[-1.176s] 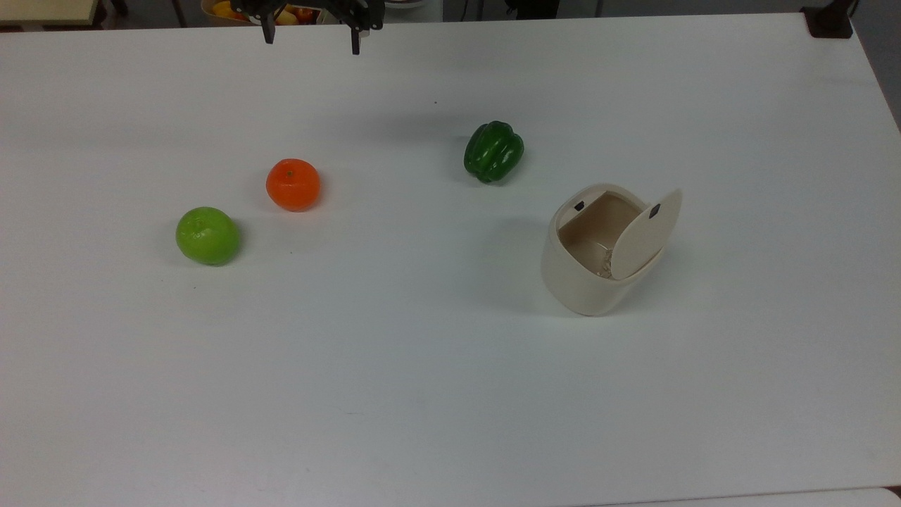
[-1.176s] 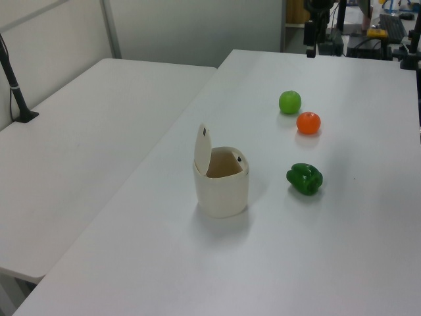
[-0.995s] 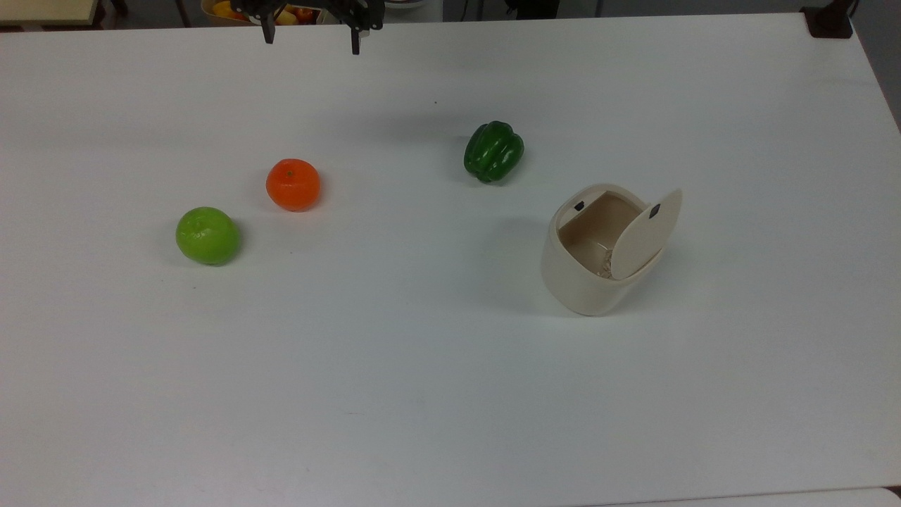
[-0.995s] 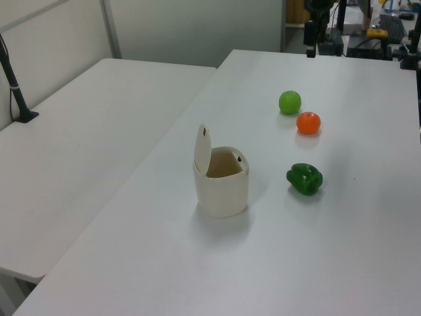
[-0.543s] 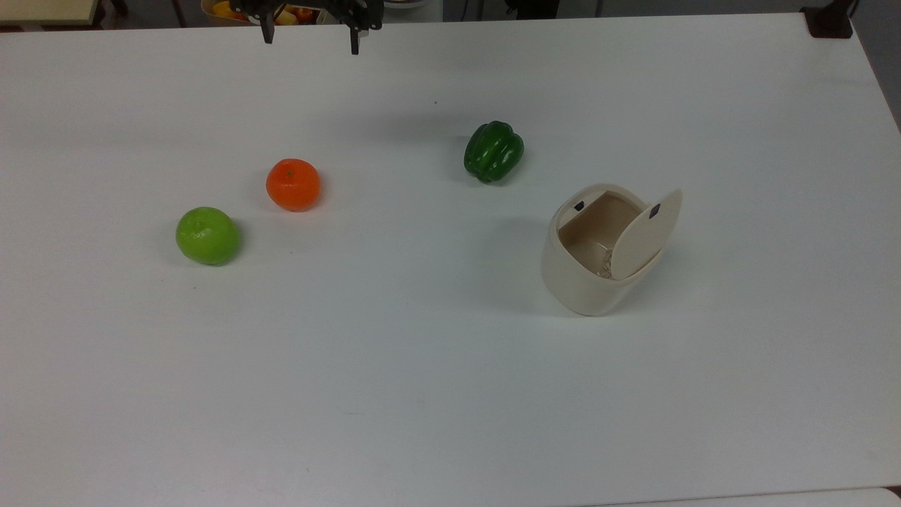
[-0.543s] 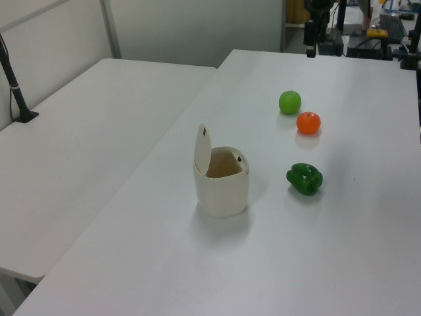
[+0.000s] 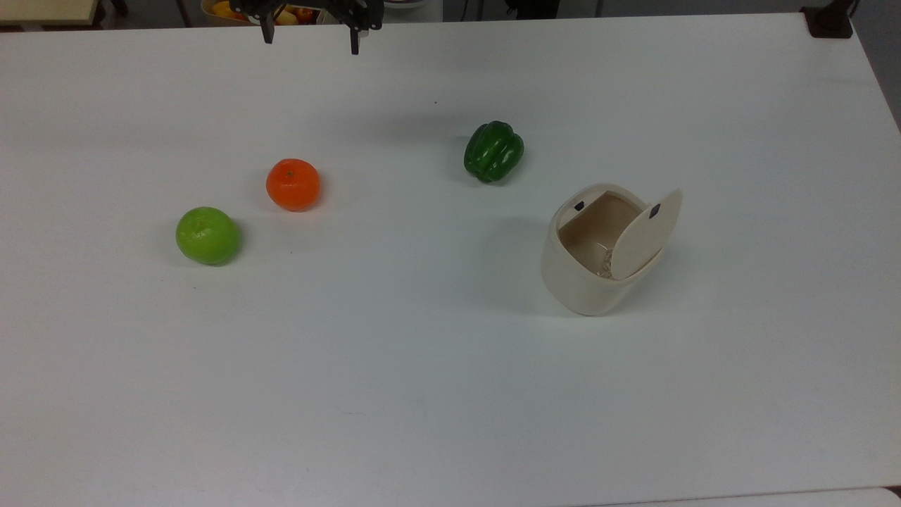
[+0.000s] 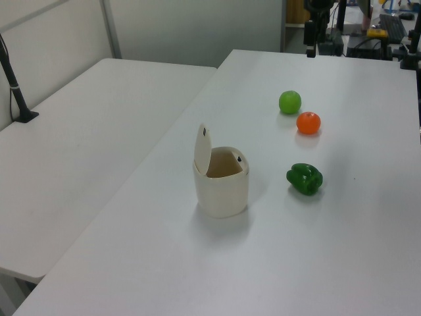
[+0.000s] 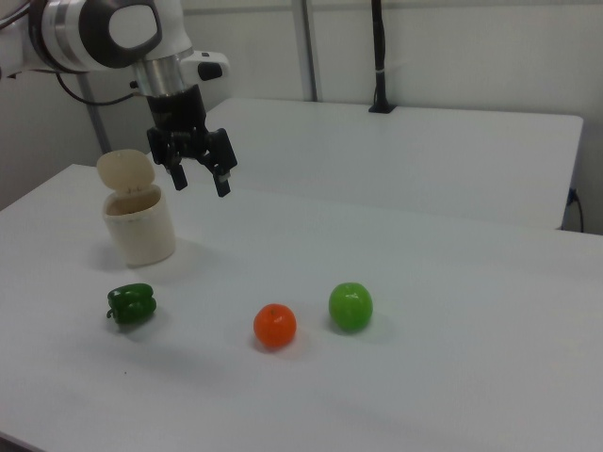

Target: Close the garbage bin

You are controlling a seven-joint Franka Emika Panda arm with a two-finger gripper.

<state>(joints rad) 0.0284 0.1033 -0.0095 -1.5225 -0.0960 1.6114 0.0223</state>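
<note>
Cream-beige plastic, the garbage bin (image 7: 591,271) stood just beside the green pepper (image 7: 493,151), its lid (image 7: 646,232) raised upright. Well apart, past the pepper from the bin, the gripper (image 9: 200,179) hung empty with fingers spread.

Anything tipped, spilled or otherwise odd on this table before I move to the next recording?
Nothing stands out. The cream plastic garbage bin stands upright with its hinged lid raised, nothing spilled beside it. The green bell pepper, orange fruit and green round fruit lie apart on the white table. The hand hangs open above.
</note>
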